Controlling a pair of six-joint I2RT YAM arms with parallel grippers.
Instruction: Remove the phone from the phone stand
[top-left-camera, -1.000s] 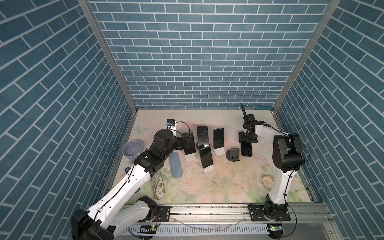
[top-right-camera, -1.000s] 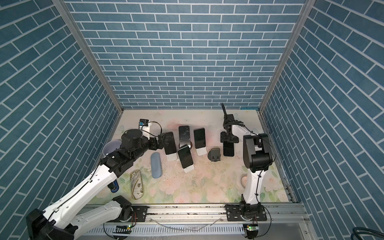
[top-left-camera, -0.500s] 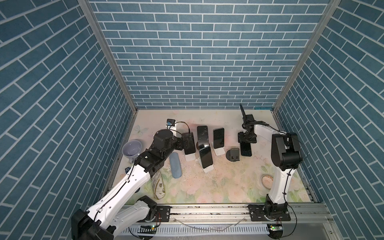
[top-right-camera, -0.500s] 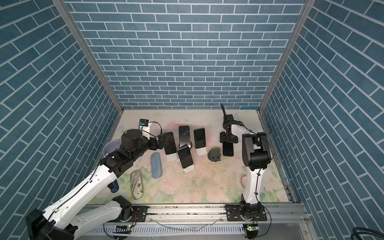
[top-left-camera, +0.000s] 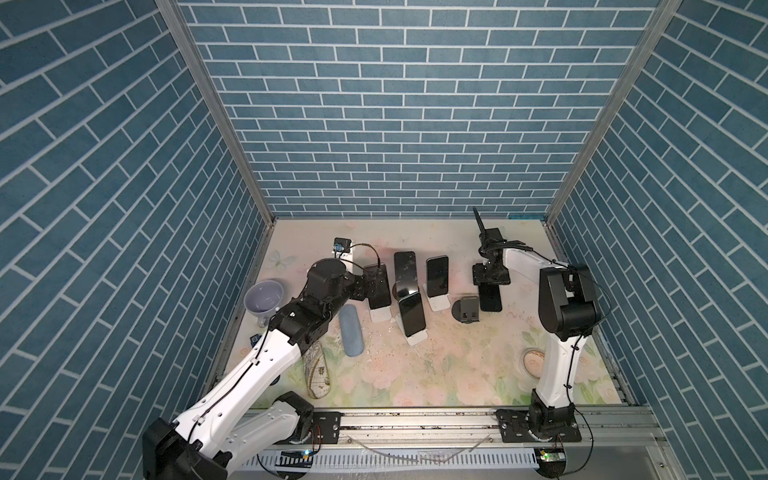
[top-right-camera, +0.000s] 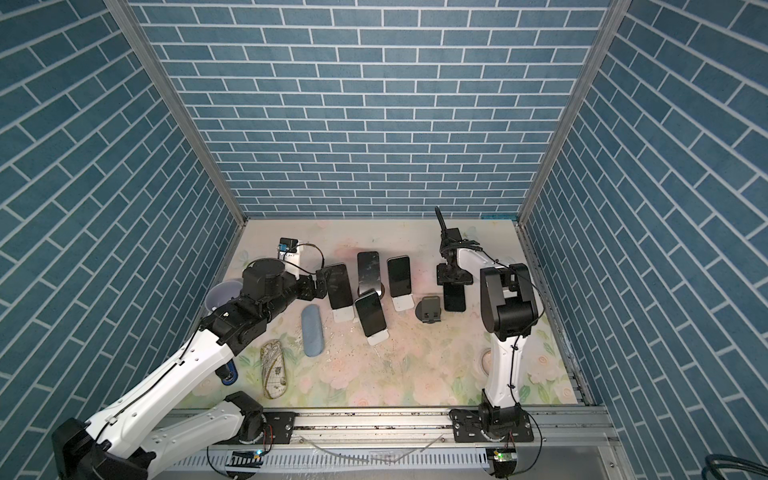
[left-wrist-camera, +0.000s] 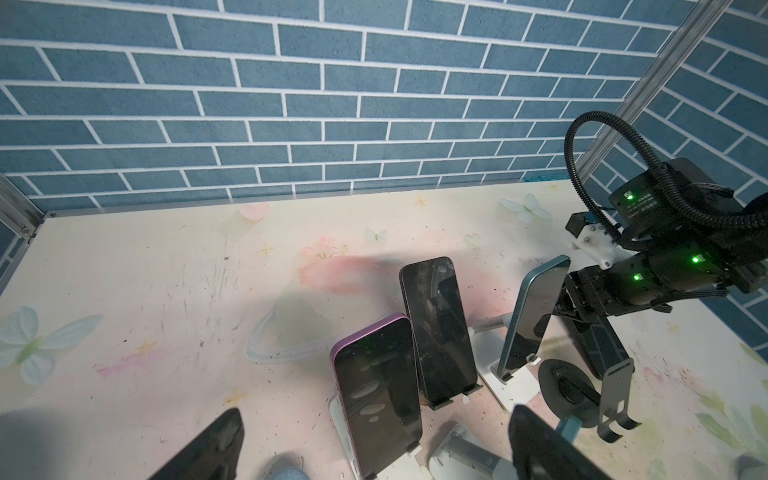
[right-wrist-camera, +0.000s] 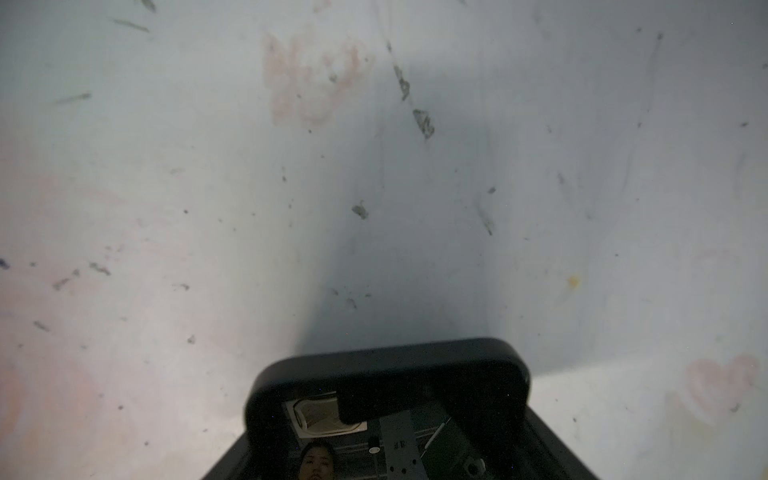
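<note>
My right gripper (top-left-camera: 490, 279) is shut on the upper end of a black phone (top-left-camera: 490, 296), which slants down to the table just right of the empty black phone stand (top-left-camera: 467, 309). In the right wrist view only this phone's end (right-wrist-camera: 386, 374) shows, close above the tabletop. My left gripper (top-left-camera: 368, 286) is open beside the leftmost phone, a purple-edged one (left-wrist-camera: 376, 395) on a white stand. That phone stands just ahead of its two fingertips (left-wrist-camera: 224, 436), untouched.
Three more phones sit on stands in the middle: a black one (top-left-camera: 405, 274), a teal one (top-left-camera: 437, 276) and a front one (top-left-camera: 411, 318). At the left are a lavender bowl (top-left-camera: 264, 297), a blue case (top-left-camera: 351, 330) and a patterned case (top-left-camera: 316, 374).
The right arm's elbow has drifted slightly left. The black phone has shifted slightly left with the right gripper; the stands and the left arm have not visibly moved.
</note>
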